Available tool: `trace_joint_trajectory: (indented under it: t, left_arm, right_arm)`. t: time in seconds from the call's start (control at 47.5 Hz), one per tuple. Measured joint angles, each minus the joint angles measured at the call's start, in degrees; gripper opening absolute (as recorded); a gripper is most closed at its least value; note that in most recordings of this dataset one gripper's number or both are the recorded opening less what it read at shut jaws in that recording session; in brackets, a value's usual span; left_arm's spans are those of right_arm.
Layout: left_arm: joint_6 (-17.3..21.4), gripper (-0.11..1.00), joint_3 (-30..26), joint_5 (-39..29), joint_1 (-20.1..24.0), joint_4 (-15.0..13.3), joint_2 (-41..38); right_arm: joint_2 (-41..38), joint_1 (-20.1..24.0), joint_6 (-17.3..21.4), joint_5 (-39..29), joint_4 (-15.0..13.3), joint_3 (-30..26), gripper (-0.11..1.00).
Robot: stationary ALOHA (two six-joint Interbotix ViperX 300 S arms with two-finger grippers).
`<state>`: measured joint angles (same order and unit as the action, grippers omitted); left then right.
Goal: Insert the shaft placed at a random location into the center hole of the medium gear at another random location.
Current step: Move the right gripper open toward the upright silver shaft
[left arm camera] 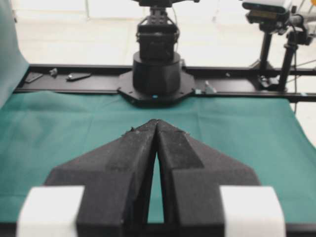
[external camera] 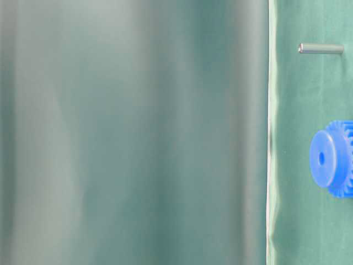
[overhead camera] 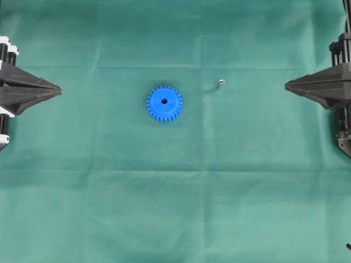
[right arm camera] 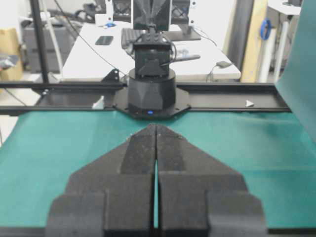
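Observation:
The blue medium gear (overhead camera: 164,103) lies flat on the green cloth near the middle, its dark center hole (overhead camera: 164,101) facing up. It also shows at the right edge of the table-level view (external camera: 331,158). The small silver shaft (overhead camera: 221,83) stands on the cloth to the gear's right, apart from it; it also shows in the table-level view (external camera: 321,48). My left gripper (overhead camera: 59,87) is shut and empty at the far left edge. My right gripper (overhead camera: 286,85) is shut and empty at the far right edge. Neither wrist view shows the gear or the shaft.
The green cloth (overhead camera: 175,197) covers the table. Each wrist view looks across it to the other arm's black base (left arm camera: 156,74), (right arm camera: 150,91) on a black rail at the table's edge. A blurred green surface (external camera: 132,132) fills most of the table-level view.

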<state>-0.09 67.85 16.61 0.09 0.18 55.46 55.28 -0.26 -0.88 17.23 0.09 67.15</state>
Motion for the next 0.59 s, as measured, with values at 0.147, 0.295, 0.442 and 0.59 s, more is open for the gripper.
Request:
trace_joint_trajectory:
  t: [0.147, 0.295, 0.442, 0.59]
  left_arm:
    - [-0.35, 0.00, -0.35, -0.09, 0.00, 0.35, 0.00]
    - [-0.35, 0.00, -0.35, -0.44, -0.09, 0.44, -0.09]
    - [-0.26, 0.00, -0.35, -0.70, -0.09, 0.44, 0.00]
    - [-0.35, 0.00, -0.35, -0.79, -0.09, 0.44, 0.00]
  right_arm:
    - [-0.44, -1.32, 0.00, -0.79, 0.00, 0.00, 0.01]
    - [-2.11, -3.96, 0.00, -0.88, 0.00, 0.00, 0.01]
    - [-5.54, -6.06, 0.00, -0.53, 0.00, 0.26, 0.13]
    - [-10.99, -8.35, 0.00, 0.44, 0.00, 0.70, 0.54]
